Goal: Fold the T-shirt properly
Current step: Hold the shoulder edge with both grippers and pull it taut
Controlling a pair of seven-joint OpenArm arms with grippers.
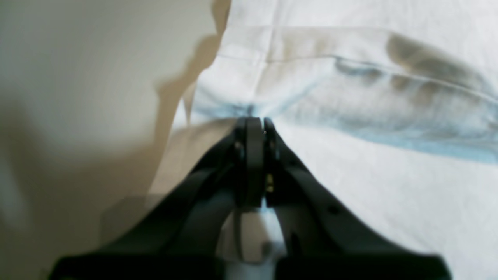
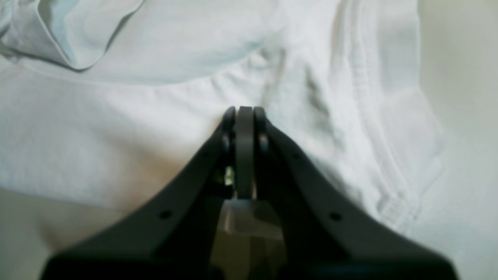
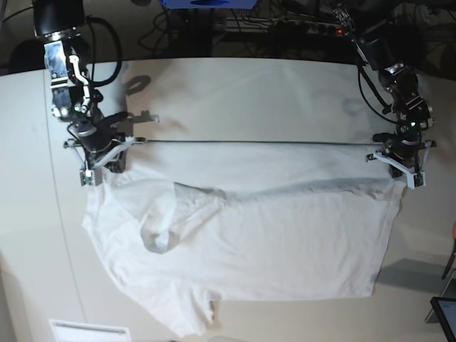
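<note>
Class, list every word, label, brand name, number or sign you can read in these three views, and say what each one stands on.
None can be read.
T-shirt: plain white, no print or label showing.
Left pincer and right pincer: plain black, no markings.
White strip at the table's near edge: too small to tell if it bears text.

A pale cream bench (image 3: pixel 235 78) is filling most of the base view under soft light. Behind its far edge, dark cables (image 3: pixel 299 28) are lying tangled, and a blue object (image 3: pixel 206 3) is showing beside them.
</note>
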